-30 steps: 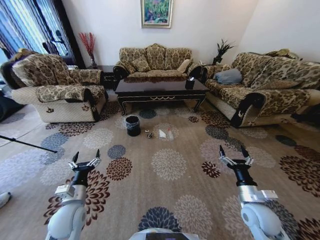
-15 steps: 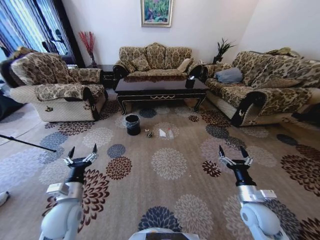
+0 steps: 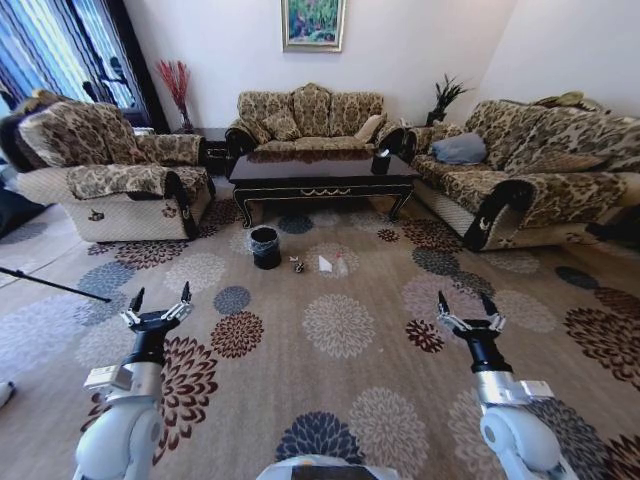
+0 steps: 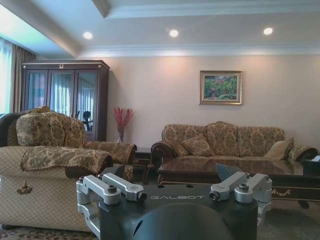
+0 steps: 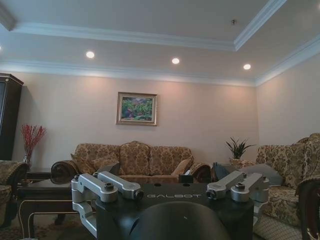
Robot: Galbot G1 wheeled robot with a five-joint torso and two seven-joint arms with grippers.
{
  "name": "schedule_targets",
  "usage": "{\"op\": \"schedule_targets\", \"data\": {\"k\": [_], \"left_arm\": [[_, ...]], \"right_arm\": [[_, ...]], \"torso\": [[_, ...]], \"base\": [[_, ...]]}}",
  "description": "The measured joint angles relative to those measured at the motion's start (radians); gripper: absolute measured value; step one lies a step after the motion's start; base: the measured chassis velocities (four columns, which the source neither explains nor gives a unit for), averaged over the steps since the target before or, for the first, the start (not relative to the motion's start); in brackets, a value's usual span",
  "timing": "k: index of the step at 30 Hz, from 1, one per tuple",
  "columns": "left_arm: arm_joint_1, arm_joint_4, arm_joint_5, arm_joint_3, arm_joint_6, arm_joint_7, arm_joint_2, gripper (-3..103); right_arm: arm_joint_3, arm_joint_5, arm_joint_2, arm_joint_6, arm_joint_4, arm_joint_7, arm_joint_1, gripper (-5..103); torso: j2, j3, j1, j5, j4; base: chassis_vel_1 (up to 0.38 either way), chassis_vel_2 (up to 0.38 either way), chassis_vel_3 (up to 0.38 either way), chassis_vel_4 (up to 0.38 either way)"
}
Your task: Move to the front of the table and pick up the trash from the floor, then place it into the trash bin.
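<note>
With my left gripper (image 3: 158, 304) and right gripper (image 3: 468, 308) raised spread wide and empty for the approach, the scattered white-paper-and-bottle trash (image 3: 322, 265) lies well ahead on the floral carpet, beside the small round black trash bin (image 3: 265, 248) before the glossy dark-wood table (image 3: 322, 173).

Left gripper (image 3: 158, 303) raised higher; camera moved slightly, whole view shifted; trash unmoved relative to table.
</note>
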Motion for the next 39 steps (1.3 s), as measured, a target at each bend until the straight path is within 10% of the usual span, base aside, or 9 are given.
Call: {"op": "schedule_targets", "data": {"k": [27, 39], "left_arm": [[0.004, 0.013, 0.019, 0.008, -0.009, 0.004, -0.006, 100], [0.006, 0.015, 0.027, 0.010, -0.011, 0.006, -0.001, 100]], "right_arm": [[0.026, -0.055, -0.016, -0.060, 0.062, 0.038, -0.020, 100], [0.038, -0.106, -0.009, -0.238, 0.116, 0.066, -0.027, 100]], "torso": [[-0.102, -0.060, -0.042, 0.0000, 0.0001], [-0.147, -0.087, -0.060, 0.0000, 0.0000]], "base": [[0.000, 0.000, 0.000, 0.000], [0.000, 0.000, 0.000, 0.000]]}}
